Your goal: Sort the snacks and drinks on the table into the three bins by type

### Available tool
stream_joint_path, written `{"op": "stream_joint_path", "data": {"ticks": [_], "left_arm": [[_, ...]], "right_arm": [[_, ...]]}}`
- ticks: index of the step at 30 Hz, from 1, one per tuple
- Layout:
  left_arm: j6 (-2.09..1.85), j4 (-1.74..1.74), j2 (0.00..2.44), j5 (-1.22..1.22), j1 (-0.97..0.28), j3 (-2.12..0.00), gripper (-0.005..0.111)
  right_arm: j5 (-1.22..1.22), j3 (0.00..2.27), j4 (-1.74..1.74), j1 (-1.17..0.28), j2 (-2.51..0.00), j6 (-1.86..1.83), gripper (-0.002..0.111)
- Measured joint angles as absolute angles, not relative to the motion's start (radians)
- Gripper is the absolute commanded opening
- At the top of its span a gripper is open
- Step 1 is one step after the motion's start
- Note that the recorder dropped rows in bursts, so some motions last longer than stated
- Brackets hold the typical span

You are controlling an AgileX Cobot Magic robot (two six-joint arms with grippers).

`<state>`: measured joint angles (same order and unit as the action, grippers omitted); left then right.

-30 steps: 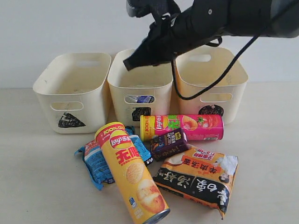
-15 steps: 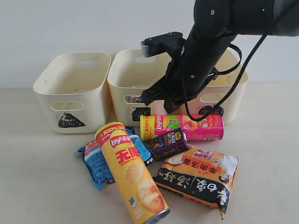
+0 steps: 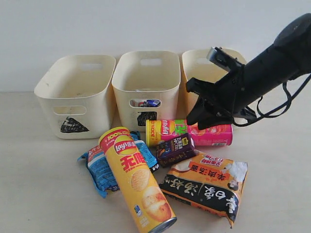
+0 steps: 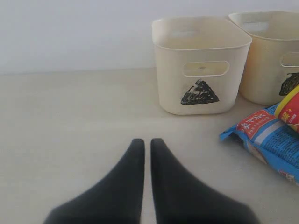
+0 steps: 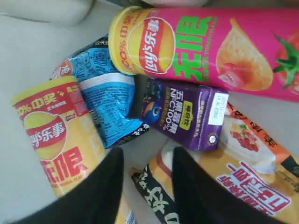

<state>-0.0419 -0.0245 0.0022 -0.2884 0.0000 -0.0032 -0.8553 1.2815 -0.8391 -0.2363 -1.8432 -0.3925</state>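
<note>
The snacks lie in a pile: a yellow Lay's can, a pink can, a blue packet and an orange-and-black bag. Among them lies a purple drink carton. A white-and-blue carton shows through the handle of the middle bin. My right gripper hangs open and empty over the pink can. In the right wrist view, the right gripper is just short of the purple carton. My left gripper is shut over bare table.
The triangle bin stands at the left and the third bin at the right, partly hidden by my right arm. From the left wrist view, the triangle bin and the blue packet lie ahead.
My right arm has swung from over the middle bin down and to the right, over the pink can. Its jaws have opened. The left gripper is unchanged.
</note>
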Motion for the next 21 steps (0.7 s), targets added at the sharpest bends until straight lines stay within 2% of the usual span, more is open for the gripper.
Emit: {"op": "stream_joint_path", "data": {"ticks": [2, 4, 9, 21], "left_arm": [[-0.042, -0.025, 0.002, -0.288, 0.0, -0.003, 0.004], [-0.042, -0.025, 0.002, -0.288, 0.0, -0.003, 0.004], [-0.042, -0.025, 0.002, -0.288, 0.0, -0.003, 0.004], [-0.042, -0.025, 0.002, -0.288, 0.0, -0.003, 0.004]], "right_arm": [[-0.82, 1.249, -0.863, -0.236, -1.843, -0.399, 0.071], [-0.779, 1.231, -0.879, -0.236, -1.843, -0.4, 0.076], [-0.68, 1.214, -0.903, -0.236, -1.845, -0.4, 0.075], [-0.658, 1.214, -0.964, -0.236, -1.944, -0.45, 0.075]]}}
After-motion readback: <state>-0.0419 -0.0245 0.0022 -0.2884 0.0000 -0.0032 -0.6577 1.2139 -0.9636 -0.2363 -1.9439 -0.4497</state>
